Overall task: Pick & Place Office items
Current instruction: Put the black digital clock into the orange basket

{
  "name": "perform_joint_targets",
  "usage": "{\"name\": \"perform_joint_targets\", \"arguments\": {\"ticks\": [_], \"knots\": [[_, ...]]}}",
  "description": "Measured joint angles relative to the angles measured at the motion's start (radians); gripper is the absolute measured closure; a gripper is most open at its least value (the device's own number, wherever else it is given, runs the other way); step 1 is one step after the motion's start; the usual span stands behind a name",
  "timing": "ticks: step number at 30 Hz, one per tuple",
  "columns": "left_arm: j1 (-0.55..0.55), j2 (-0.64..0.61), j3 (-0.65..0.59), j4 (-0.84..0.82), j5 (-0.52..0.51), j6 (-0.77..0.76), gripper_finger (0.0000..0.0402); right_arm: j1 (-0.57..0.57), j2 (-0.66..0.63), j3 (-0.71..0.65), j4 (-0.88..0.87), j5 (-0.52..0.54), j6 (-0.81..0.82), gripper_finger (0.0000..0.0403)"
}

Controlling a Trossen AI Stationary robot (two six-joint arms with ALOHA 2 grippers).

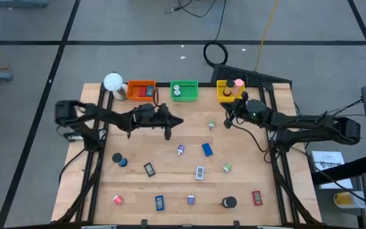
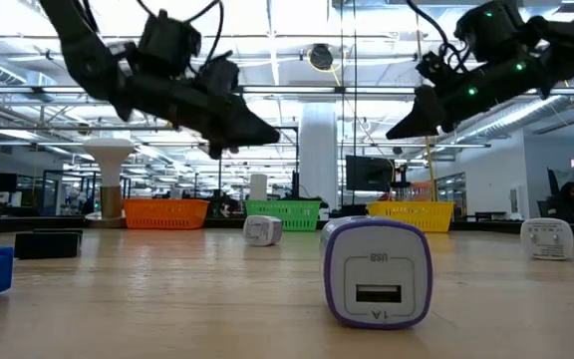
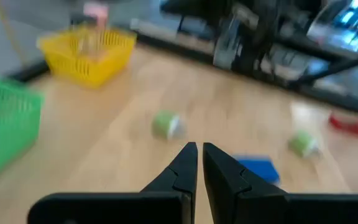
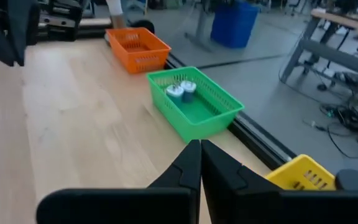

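The right pincer [image 1: 229,119] is hanging clenched and empty above the far right part of the worktop [image 1: 253,175], its two dark fingertips [image 4: 194,163] pressed together with nothing between them. Just beyond it, at the worktop's back edge, the yellow tray [image 1: 229,91] is sitting with a pink roll [image 1: 239,83] in it; the green tray [image 4: 197,102], to the pincer's side along the same edge, is holding two small white-and-blue pieces [image 4: 181,91], and the orange tray [image 4: 138,47] is standing past that, next to a white ball-shaped lamp [image 1: 113,81].

The left pincer [image 1: 168,133] is also hanging clenched and empty, its fingers [image 3: 185,165] nearly touching, above the middle of the worktop.

The remaining office items are lying scattered on the worktop nearer than both pincers. A small green bit [image 1: 211,125] is resting just beside the right pincer, toward the left one. A purple-and-white USB plug [image 1: 180,149] and a blue flat rectangle [image 1: 207,149] are lying just nearer than the left pincer. Farther toward the near edge are lying a black roll [image 1: 229,202], a red rectangle [image 1: 257,198], a black rectangle [image 1: 149,169] and a pink piece [image 1: 117,199].
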Motion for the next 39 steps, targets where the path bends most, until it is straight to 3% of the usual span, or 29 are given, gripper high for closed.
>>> {"name": "perform_joint_targets", "arguments": {"ticks": [4,8,14,18,24,28,32,36,39], "knots": [[-0.107,-0.13,0.04,-0.365,-0.179,-0.033,0.0376,0.014,0.001,-0.068,0.145,0.0,-0.059,0.0399],[-0.237,-0.171,0.164,-0.756,-0.327,-0.223,0.0376,0.015,-0.005,-0.09,0.234,-0.001,-0.085,0.0399],[-0.4,-0.125,0.389,-1.265,-0.347,-0.697,0.0376,0.015,-0.005,-0.093,0.241,-0.001,-0.119,0.0399],[-0.482,-0.063,0.514,-1.474,-0.303,-1.047,0.0375,0.015,-0.005,-0.093,0.241,-0.001,-0.137,0.0399],[-0.572,0.08,0.631,-1.583,-0.165,-1.397,0.0332,0.014,-0.004,-0.093,0.263,0.0,-0.183,0.0399],[-0.593,0.173,0.674,-1.575,-0.05,-1.625,0.0262,0.013,-0.004,-0.093,0.276,-0.001,-0.195,0.0399],[-0.602,0.229,0.691,-1.577,0.078,-1.731,0.0182,0.013,-0.004,-0.093,0.283,-0.001,-0.206,0.0399],[-0.621,0.241,0.69,-1.611,0.023,-1.809,0.0125,0.013,-0.004,-0.093,0.286,-0.001,-0.206,0.0399],[-0.636,0.24,0.69,-1.692,-0.06,-1.876,0.0108,0.013,-0.004,-0.093,0.286,-0.001,-0.206,0.0399]]}}
